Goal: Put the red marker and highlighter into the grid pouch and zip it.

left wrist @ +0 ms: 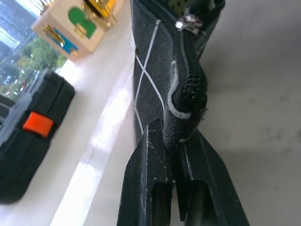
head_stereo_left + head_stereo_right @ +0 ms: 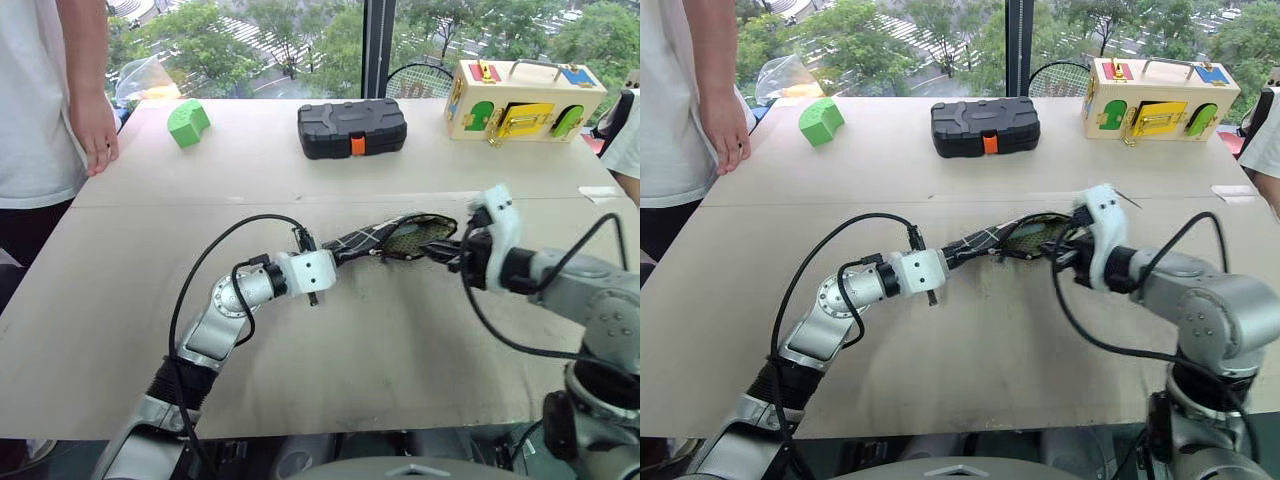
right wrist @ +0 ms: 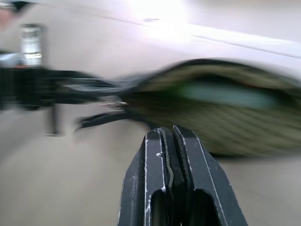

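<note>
At the middle of the table, the grid pouch hung off the surface, its end pinched in the closed left gripper, mouth still gaping, with the highlighter seen inside and the red marker not discernible. The right gripper stood just beside the mouth, jaws closed on nothing, so zipping remained. Open tabletop surrounded the pouch; the black case lay well apart.

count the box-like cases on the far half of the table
2. A black hard plastic case with an orange latch sits near the far middle; a pale wooden latch box with coloured doors stands to its right. Nothing else box-like shows, though the table's edges run out of view.
</note>
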